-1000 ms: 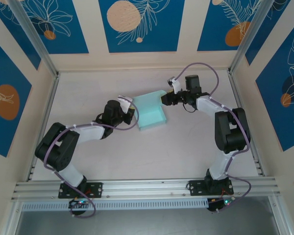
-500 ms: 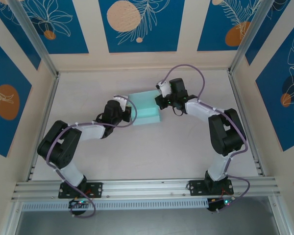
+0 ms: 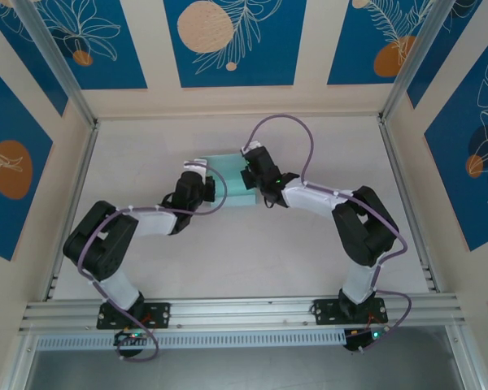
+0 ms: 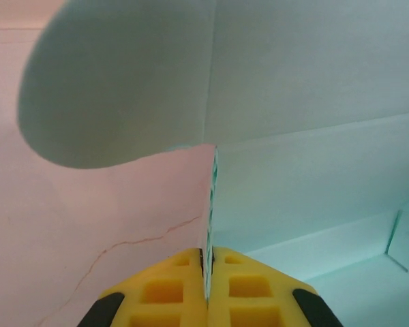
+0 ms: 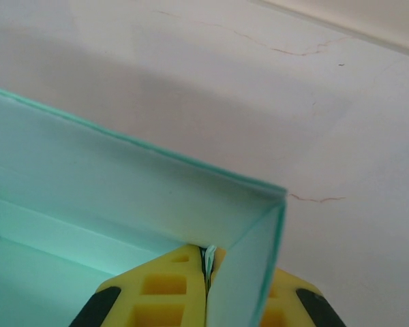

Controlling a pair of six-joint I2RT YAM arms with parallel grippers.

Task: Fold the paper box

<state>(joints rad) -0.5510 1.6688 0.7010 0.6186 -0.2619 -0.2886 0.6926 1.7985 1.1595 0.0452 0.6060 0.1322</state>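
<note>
- Left gripper: pinched tight on a thin wall of the box, with the wall's edge between the yellow pads.
- Right gripper: likewise clamped on a box wall, just beside a corner.
- Box: on the table, towards the back, between both grippers.

A robotics lab test cell is indicated. A pale table is boxed in on three sides by wall panels printed with blue leaf-and-circle patterns and held between aluminium posts. The left arm and the right arm are bolted to a slotted aluminium rail at the near edge. Purple cables are looped openly along both arms.
</note>
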